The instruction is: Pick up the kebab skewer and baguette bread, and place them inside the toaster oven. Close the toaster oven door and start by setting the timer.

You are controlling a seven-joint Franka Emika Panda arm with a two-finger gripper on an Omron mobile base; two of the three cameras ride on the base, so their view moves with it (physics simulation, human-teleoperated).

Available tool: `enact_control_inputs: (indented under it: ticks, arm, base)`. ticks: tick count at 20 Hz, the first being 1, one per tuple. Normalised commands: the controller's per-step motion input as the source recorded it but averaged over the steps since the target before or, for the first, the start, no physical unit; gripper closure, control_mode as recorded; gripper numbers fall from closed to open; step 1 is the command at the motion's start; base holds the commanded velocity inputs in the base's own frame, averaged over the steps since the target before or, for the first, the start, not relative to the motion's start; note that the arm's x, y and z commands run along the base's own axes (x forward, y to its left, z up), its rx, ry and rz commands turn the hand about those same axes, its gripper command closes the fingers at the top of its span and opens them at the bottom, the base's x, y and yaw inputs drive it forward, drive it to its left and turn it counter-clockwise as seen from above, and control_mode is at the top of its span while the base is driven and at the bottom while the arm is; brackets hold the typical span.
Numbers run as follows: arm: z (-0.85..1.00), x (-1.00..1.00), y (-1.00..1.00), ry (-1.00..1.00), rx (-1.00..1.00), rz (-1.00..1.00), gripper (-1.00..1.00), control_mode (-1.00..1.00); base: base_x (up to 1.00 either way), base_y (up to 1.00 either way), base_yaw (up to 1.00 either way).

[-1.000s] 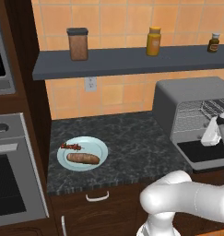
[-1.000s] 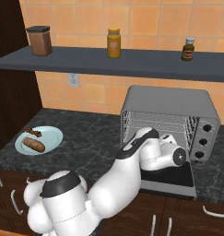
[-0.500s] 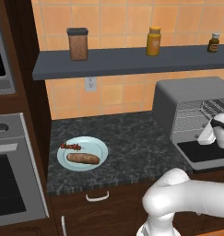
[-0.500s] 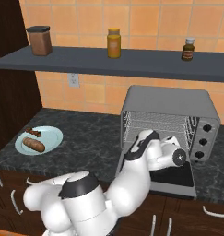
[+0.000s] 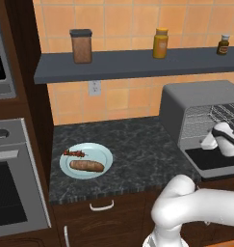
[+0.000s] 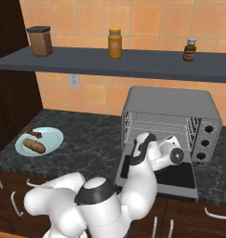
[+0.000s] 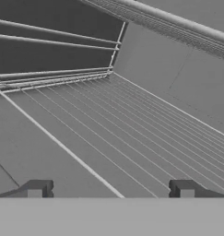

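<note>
Two dark pincer (image 7: pixel 110 189) tips spread wide, empty, over thin wire rack (image 7: pixel 132 152) inside boxy grey toaster oven (image 6: pixel 172 109).

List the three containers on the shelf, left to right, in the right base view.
Brown canister → orange jar → small dark bottle, all upright on the shelf.

Toaster oven (image 6: pixel 172 104), right of frame: matt grey metal shell, thin wire rack (image 7: pixel 132 152) inside. Toaster oven door (image 6: pixel 179 175): dark glossy glass. Counter (image 5: pixel 137 154): dark speckled stone, polished look. Plate (image 5: pixel 103 155), lower left: pale blue, smooth, glazed. Baguette bread (image 5: pixel 86 166): matt brown crust. Kebab skewer (image 5: pixel 74 154): dull dark red chunks. Wall tiles (image 6: pixel 147 18): orange, slight sheen. Cabinet fronts (image 5: pixel 118 217): dark wood.
</note>
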Motion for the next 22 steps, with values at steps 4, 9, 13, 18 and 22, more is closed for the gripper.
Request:
enact_control_inputs:
  ticks: [4,9,13,18,22]
  arm:
    - [-0.13,0.22,-0.05,-0.01,-0.04,-0.02,-1.0,-1.0]
    - [-0.16,0.12,-0.14,-0.02,-0.05,0.0,-1.0,-1.0]
    - [-0.18,0.03,-0.12,-0.04,-0.03,0.0,-1.0,-1.0]
    - [-0.22,0.02,-0.01,-0.01,0.0,0.0,-1.0,-1.0]
    - [-0.32,0.04,0.0,-0.04,0.0,0.0,1.0,-1.0]
  base:
    - [0.0,0.0,0.0]
    - [0.0,0.0,0.0]
    - [0.0,0.0,0.0]
    - [0.0,0.0,0.0]
    - [0.0,0.0,0.0]
